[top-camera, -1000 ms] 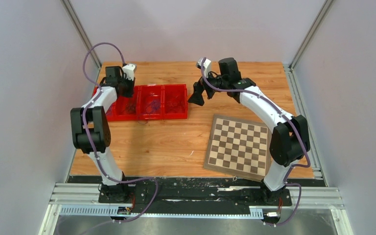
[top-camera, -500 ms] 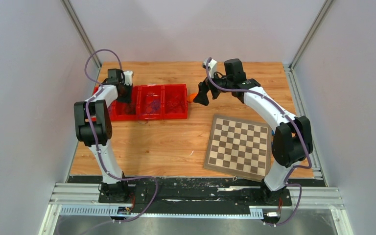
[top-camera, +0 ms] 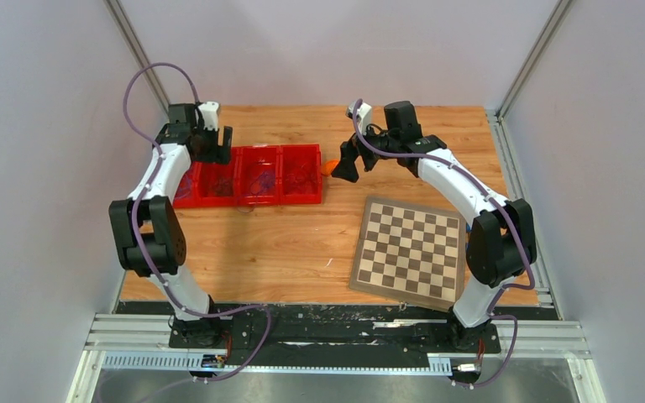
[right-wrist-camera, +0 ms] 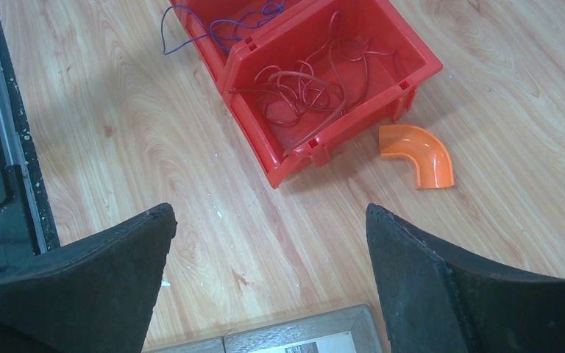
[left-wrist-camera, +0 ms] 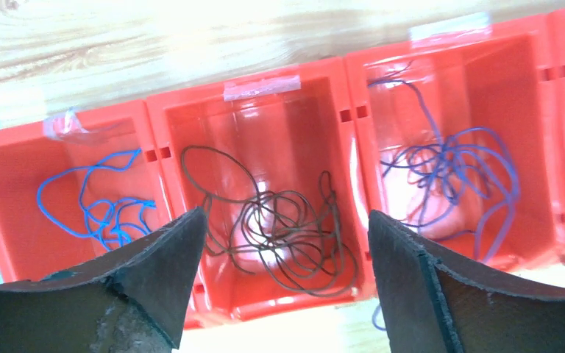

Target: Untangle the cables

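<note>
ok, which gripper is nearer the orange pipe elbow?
Right. The right gripper hangs close beside the orange pipe elbow, at the right end of the red bins. The left gripper is over the bins' left end, the whole row away.

— Where are the red bins (top-camera: 256, 175)?
— On the bench (top-camera: 285, 243), far left, thin cables (top-camera: 260, 180) inside. The left claw (top-camera: 221, 144) hovers over their left half.
— And the chessboard (top-camera: 409, 250)?
— Near right, lying flat.
</note>
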`<action>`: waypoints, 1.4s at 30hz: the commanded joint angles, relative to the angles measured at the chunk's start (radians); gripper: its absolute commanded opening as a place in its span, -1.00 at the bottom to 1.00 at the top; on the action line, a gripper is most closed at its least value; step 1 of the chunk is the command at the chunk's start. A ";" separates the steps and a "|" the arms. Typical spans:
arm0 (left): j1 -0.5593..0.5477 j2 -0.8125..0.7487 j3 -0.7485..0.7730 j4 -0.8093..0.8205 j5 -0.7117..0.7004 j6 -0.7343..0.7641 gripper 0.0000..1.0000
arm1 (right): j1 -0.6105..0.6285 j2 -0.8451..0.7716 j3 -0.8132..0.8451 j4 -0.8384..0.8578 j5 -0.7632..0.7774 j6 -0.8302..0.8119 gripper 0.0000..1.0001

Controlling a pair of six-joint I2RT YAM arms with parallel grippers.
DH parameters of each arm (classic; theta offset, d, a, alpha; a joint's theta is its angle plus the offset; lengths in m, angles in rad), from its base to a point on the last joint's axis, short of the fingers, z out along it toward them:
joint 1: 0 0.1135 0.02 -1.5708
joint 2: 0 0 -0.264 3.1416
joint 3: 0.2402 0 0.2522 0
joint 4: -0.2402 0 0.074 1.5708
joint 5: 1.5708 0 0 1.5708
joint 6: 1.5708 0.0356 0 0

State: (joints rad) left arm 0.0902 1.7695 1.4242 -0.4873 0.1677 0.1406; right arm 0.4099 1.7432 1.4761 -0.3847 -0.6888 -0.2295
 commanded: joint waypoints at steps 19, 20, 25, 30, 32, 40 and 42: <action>-0.054 -0.271 -0.328 -0.159 0.358 0.171 -0.13 | -0.002 -0.047 0.000 -0.004 -0.029 0.004 1.00; -0.070 -0.265 -0.337 -0.159 0.332 0.187 -0.14 | -0.003 -0.046 -0.001 -0.005 -0.029 0.004 1.00; -0.087 -0.227 -0.338 -0.135 0.293 0.198 -0.08 | -0.002 -0.043 0.002 -0.006 -0.031 0.005 1.00; -0.140 -0.173 -0.302 -0.153 0.268 0.229 -0.08 | -0.003 -0.042 0.000 -0.008 -0.025 0.003 1.00; -0.152 -0.149 -0.289 -0.167 0.260 0.238 -0.08 | -0.003 -0.043 -0.002 -0.008 -0.022 0.001 1.00; -0.170 -0.100 -0.256 -0.180 0.243 0.245 -0.44 | -0.003 -0.053 -0.020 -0.009 -0.009 -0.004 1.00; -0.173 -0.085 -0.232 -0.186 0.245 0.237 -0.74 | -0.003 -0.053 -0.021 -0.008 -0.009 -0.004 1.00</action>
State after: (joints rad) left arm -0.0750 1.6642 1.1236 -0.6735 0.4145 0.3626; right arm 0.4099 1.7428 1.4631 -0.4072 -0.6968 -0.2291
